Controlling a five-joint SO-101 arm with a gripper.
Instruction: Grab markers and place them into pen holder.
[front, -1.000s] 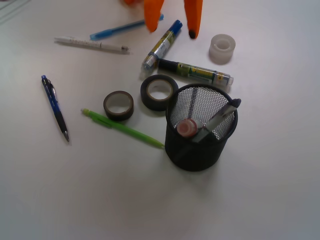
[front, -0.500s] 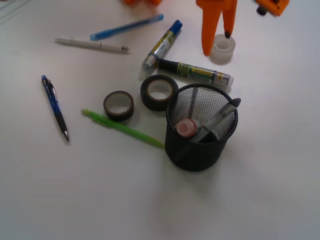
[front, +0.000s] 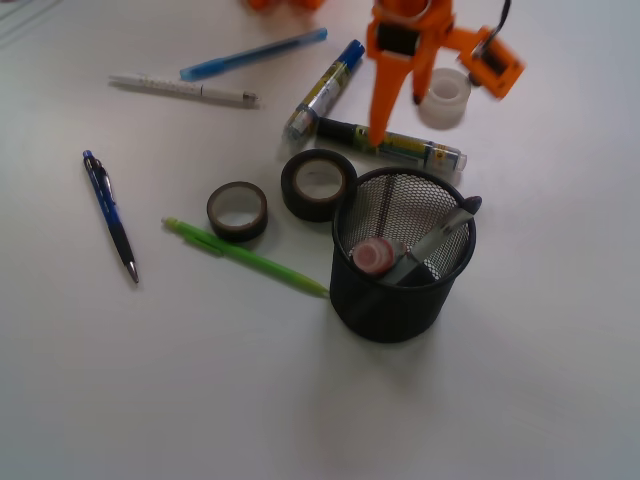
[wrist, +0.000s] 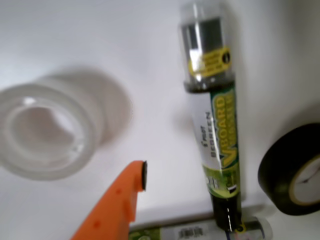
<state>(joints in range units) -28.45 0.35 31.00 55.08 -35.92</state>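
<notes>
A black-capped marker (front: 395, 145) with a green label lies just behind the black mesh pen holder (front: 400, 300). A blue-capped marker (front: 325, 88) lies slanted to its left, its end touching the black cap. A red-capped marker (front: 374, 256) stands inside the holder beside a silver pen (front: 440, 235). My orange gripper (front: 379, 138) hangs low over the black marker's barrel. In the wrist view one orange finger (wrist: 125, 200) is left of that marker (wrist: 215, 125), with bare table between them. The other finger is out of frame. Nothing is held.
A clear tape roll (front: 444, 97) sits right of the gripper, and a black roll (front: 318, 183) and a brown roll (front: 238, 210) lie left of the holder. A green pencil (front: 245, 257), a blue pen (front: 255, 53), a white pen (front: 185, 89) and a dark blue pen (front: 110, 215) lie to the left.
The gripper swung right from above the blue-capped marker towards the clear tape roll, then came down and left over the black-capped marker. The things on the table have not moved.
</notes>
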